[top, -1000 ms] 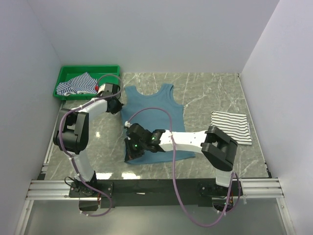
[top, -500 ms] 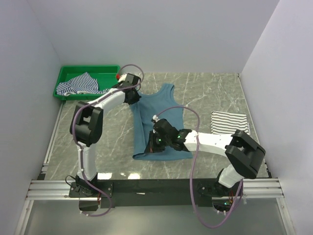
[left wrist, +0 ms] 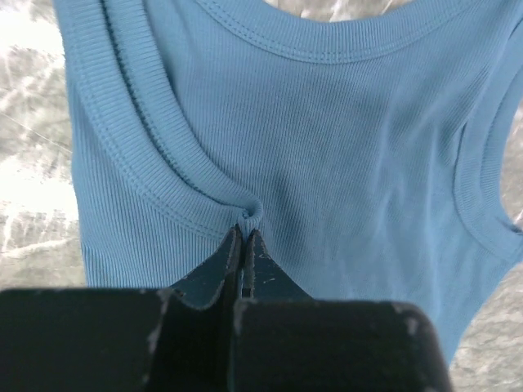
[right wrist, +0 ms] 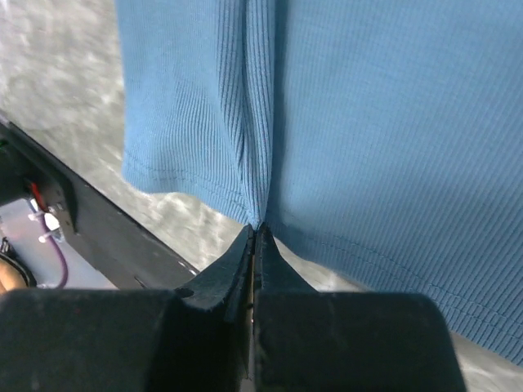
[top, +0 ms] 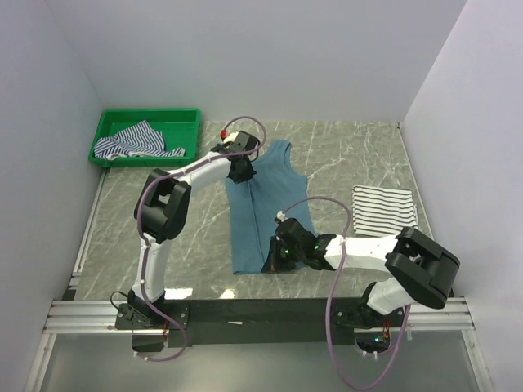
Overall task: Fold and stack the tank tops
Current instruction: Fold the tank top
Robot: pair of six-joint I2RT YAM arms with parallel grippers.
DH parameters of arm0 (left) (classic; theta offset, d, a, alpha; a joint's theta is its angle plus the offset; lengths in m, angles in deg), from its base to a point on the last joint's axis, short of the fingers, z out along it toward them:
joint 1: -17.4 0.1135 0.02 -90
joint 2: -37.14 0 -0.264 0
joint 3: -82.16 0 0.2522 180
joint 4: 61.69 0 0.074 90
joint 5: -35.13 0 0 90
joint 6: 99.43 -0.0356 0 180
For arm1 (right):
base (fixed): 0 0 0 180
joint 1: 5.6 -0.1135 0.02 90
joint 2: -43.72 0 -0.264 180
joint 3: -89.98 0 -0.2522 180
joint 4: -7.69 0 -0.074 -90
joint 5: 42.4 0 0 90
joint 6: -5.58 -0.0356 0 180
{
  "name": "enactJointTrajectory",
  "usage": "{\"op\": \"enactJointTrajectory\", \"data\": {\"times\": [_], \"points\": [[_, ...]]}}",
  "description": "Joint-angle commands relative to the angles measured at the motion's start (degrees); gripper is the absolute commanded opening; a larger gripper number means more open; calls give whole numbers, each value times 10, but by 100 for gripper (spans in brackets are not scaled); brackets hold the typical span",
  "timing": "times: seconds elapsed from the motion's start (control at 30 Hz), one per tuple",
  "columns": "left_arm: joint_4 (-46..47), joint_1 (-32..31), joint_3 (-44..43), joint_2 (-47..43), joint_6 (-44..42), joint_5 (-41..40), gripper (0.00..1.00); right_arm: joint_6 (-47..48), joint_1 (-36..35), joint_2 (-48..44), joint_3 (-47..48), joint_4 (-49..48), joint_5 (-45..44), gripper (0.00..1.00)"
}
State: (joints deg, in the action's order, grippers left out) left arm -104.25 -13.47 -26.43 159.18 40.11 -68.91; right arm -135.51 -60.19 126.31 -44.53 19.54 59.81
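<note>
Teal tank top [top: 282,192] lay part-folded on marble counter [top: 351,151] | left fingers [left wrist: 214,271] clamped its armhole edge | right fingers [right wrist: 222,271] pinched its bottom hem

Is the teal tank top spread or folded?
Partly folded: one side of the teal tank top lies doubled over; left gripper and right gripper pinch it.
</note>
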Motion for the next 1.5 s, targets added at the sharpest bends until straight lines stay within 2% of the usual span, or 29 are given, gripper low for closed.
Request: {"op": "enactJointTrajectory", "data": {"times": [0.0, 0.27, 0.3, 0.37, 0.4, 0.43, 0.47, 0.5, 0.53, 0.6, 0.67, 0.77, 0.87, 0.9, 1.0, 1.2, 1.47], "points": [[1, -5, -17, 9, -8, -20, 1, -14, 2, -30, -21, -34, -12, 0], [-2, -7, -26, 15, -21, -17, 1, -16, 1, -46, -26, -21, -24, 0], [-4, -7, -28, 15, -21, -18, 3, -17, 2, -48, -25, -16, -27, 0], [-2, -7, -27, 13, -30, -16, 16, -18, 3, -52, -21, 2, -36, 0], [1, -7, -26, 6, -33, -14, 21, -22, 3, -55, -19, 12, -40, 7], [12, -7, -23, 0, -37, -10, 29, -23, 3, -61, -18, 32, -47, 11], [17, -6, -23, -5, -46, -7, 34, -23, 2, -67, -19, 41, -53, 14], [25, -6, -22, -17, -52, -1, 37, -26, 3, -74, -19, 51, -67, 22], [33, -4, -19, -25, -56, 0, 43, -27, 2, -91, -19, 73, -75, 26], [46, 5, -21, -44, -60, 5, 47, -28, 2, -114, -19, 95, -102, 37], [45, 18, -21, -59, -54, -5, 50, -26, 1, -152, -15, 126, -119, 40], [25, 43, -15, -68, -31, -15, 47, -8, -7, -183, 18, 171, -155, 41], [23, 59, -4, -59, -17, -9, 34, 18, -16, -171, 66, 168, -164, 40], [25, 60, -4, -53, -19, -6, 27, 37, -16, -140, 81, 165, -161, 39], [17, 61, -18, -27, -23, -6, 20, 76, -19, -62, 152, 170, -163, 36], [5, 62, -46, 23, -30, -22, 17, 130, -25, 62, 223, 144, -165, 32], [3, 69, -64, 62, -50, -32, 16, 117, -85, 132, 212, 144, -182, 27]]}}
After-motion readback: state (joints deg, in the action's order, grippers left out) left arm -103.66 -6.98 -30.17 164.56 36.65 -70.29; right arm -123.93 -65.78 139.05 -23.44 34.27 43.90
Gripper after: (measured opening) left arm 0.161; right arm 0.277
